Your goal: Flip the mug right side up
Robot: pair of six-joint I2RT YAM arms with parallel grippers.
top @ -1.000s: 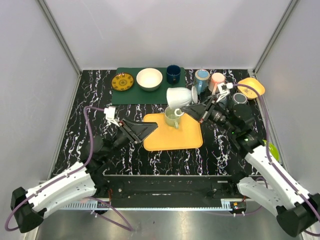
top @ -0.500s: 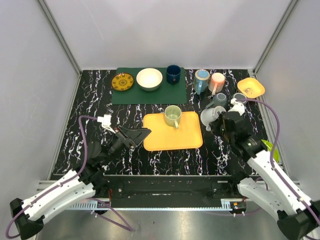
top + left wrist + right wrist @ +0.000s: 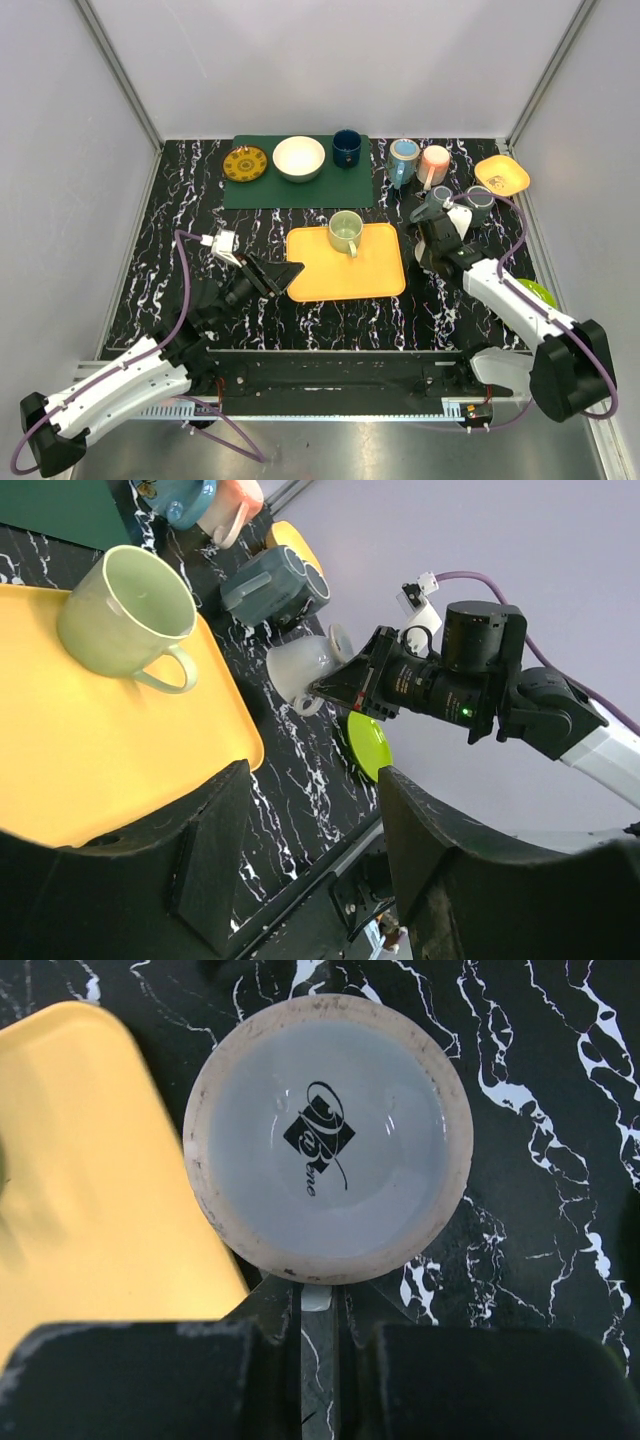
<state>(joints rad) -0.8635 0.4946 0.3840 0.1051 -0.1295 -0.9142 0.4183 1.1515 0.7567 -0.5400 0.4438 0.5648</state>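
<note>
Watching the right gripper (image 3: pixel 318 1310), I see it has carried the white mug (image 3: pixel 328 1138) off the yellow tray (image 3: pixel 350 275) to just right of it, fingers pinched narrow at its handle, base still up, so unturned, while the left gripper (image 3: pixel 310 780) is part open, empty.

The worktop (image 3: pixel 180 200) is black stone-patterned with white veins. A yellow tray (image 3: pixel 350 278) lies at its centre. A dark green mat (image 3: pixel 300 195) lies flat at 11 o'clock, against the far edge. At 1 o'clock a blue mug (image 3: pixel 403 160) and a pink mug (image 3: pixel 434 163) stand touching; a grey mug (image 3: pixel 270 595) is just nearer. A yellow dish (image 3: pixel 502 175) sits at 2 o'clock and a lime plate (image 3: pixel 370 745) at 4 o'clock. A white mug (image 3: pixel 328 1140) is base-up beside the tray's 3 o'clock edge (whether it fully rests there is unclear).
</note>
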